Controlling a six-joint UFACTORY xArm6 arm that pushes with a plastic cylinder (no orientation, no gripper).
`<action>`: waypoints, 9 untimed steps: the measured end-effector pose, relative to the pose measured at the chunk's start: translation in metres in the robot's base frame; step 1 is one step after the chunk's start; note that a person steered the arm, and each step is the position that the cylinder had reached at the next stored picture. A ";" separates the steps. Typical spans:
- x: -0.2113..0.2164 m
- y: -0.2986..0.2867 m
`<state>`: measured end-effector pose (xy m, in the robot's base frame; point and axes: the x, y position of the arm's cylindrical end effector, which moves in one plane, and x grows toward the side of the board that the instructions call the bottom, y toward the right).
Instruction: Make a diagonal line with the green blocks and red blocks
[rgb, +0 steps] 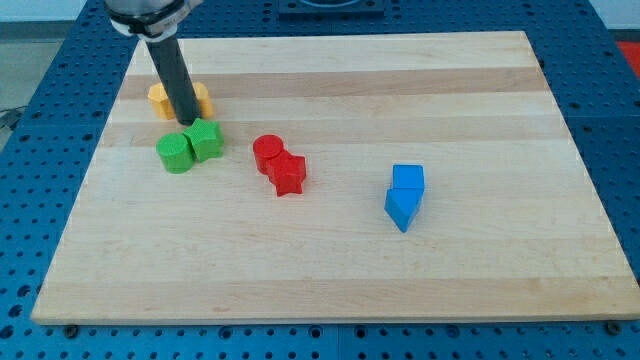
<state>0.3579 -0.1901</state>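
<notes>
Arm pose: the dark rod (172, 75) drops from the mount at the view's top left, leaning slightly so its lower end sits right of its upper end. My tip (188, 122) rests on the counter (340, 270) at the far edge of the green pair, just behind the gap between the two, touching or nearly touching them; contact cannot be confirmed. There are no fingers on this rig, only the rod, so nothing is held.

Green blocks: a green cylinder (175, 152) on the left, and a green star-like block (206, 139) pressed against its right side, slightly farther back.

Red blocks: a red cylinder (267, 152) and a red star-like block (288, 173) touching it on the near right. The red pair lies right of the green pair, with a clear gap between them.

Others: two yellow blocks (160, 98), shapes partly hidden by the rod, sit just behind my tip at far left. A blue cube (408, 180) and a blue wedge-like block (401, 207) touch each other, well apart to the right.
</notes>
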 end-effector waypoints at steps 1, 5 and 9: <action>0.000 0.000; 0.036 -0.060; 0.122 -0.041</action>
<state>0.4802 -0.2314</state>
